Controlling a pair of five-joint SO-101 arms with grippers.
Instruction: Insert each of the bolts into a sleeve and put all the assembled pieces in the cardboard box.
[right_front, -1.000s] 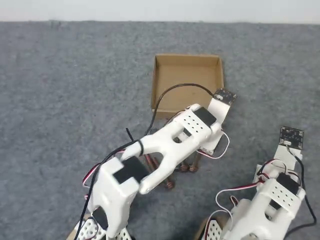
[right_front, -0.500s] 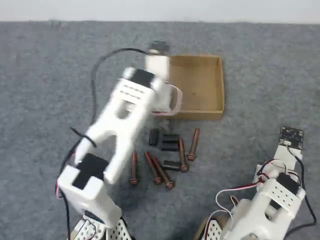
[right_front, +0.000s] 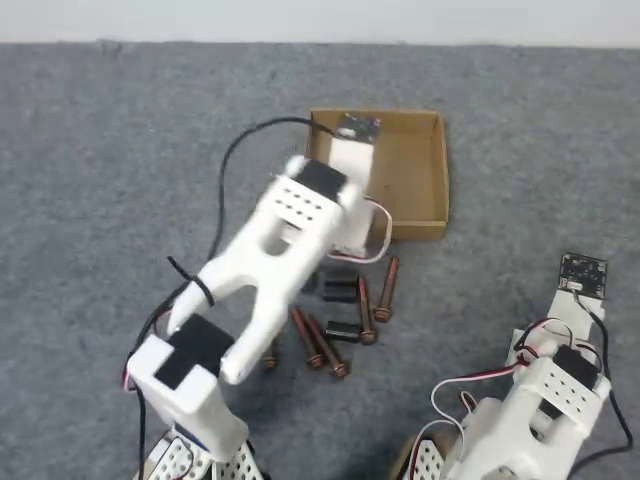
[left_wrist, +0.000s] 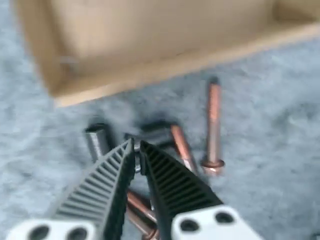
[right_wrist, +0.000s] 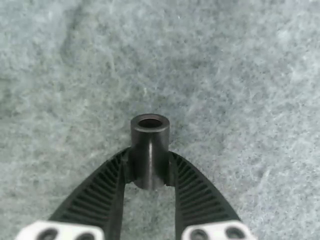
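The right gripper's (right_wrist: 149, 161) ribbed black fingers (right_wrist: 112, 192) are closed on a short black sleeve (right_wrist: 149, 145). They clamp its lower half from both sides, and its open bore faces up toward the wrist. Below it lies only grey carpet (right_wrist: 240, 75), and in the high view the right arm (right_front: 545, 395) sits at the near right, well apart from the other parts.

The left gripper's (left_wrist: 136, 146) fingers (left_wrist: 107, 185) are drawn almost together, with just a thin slit between the tips and nothing visibly held. It hangs above the pile of parts, on the near side of the cardboard box (left_wrist: 150, 70). Just beyond its tips lie loose sleeves (left_wrist: 96, 141) and copper-coloured bolts (left_wrist: 214, 122). One bolt lies alone to the right with its head toward the near side, and others run under the fingers.

From above, the left arm (right_front: 270, 260) stretches from the near left toward the far centre, and its wrist end reaches over the near left part of the cardboard box (right_front: 440, 175). A black cable (right_front: 235, 170) loops along it. The bolts (right_front: 386, 290) (five can be made out, one partly under the arm) lie scattered on the carpet (right_front: 100, 200) just near of the box. Dark loose sleeves (right_front: 340, 290) lie among them. What shows of the box floor holds no parts – the left arm covers the rest.
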